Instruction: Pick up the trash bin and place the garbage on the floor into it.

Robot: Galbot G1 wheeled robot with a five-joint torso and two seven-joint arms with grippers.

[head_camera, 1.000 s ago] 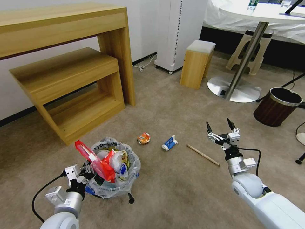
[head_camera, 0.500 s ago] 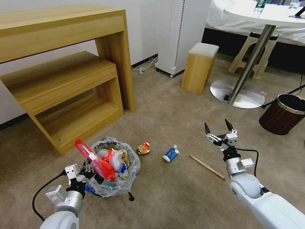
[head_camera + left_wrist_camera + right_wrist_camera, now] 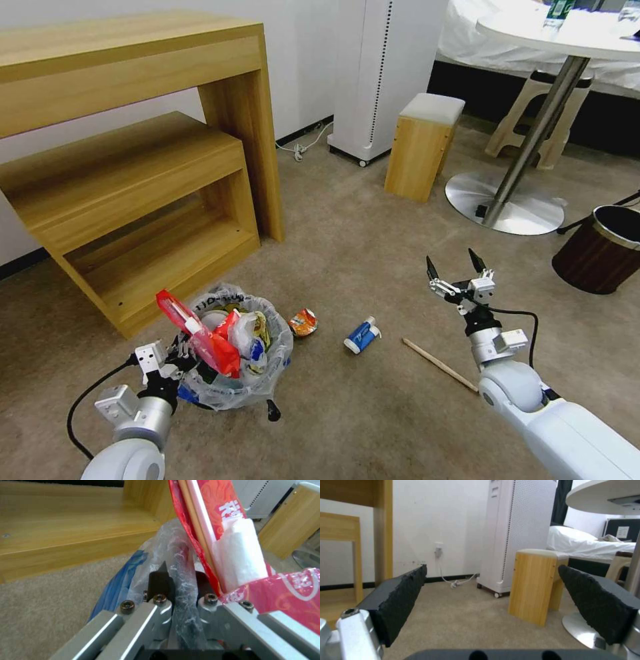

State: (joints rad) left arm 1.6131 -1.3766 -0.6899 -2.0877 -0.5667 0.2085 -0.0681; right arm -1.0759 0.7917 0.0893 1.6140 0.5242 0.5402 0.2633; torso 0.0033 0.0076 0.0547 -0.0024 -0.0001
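The trash bin (image 3: 257,390), lined with a clear bag and heaped with garbage, is at the lower left of the head view, and a red packet (image 3: 200,337) sticks up out of it. My left gripper (image 3: 179,360) is shut on its near rim. In the left wrist view the left gripper (image 3: 180,582) pinches the bag-covered rim beside the red packet (image 3: 213,512). On the beige floor (image 3: 373,413) lie a crumpled orange wrapper (image 3: 303,322), a small blue-and-white bottle (image 3: 361,335) and a wooden stick (image 3: 439,364). My right gripper (image 3: 453,267) hovers open above the stick's far end, holding nothing; the right wrist view shows the right gripper (image 3: 492,567) with its fingers wide apart.
A wooden desk with a lower shelf (image 3: 133,167) stands behind the bin. Further back are a white tower appliance (image 3: 383,73), a wooden stool (image 3: 423,143) and a round table's metal base (image 3: 507,207). A brown bin (image 3: 603,247) stands at the right edge.
The whole picture has shifted, so the camera moved; the furniture and floor garbage now sit lower and further right. Both grippers keep the same pose and state.
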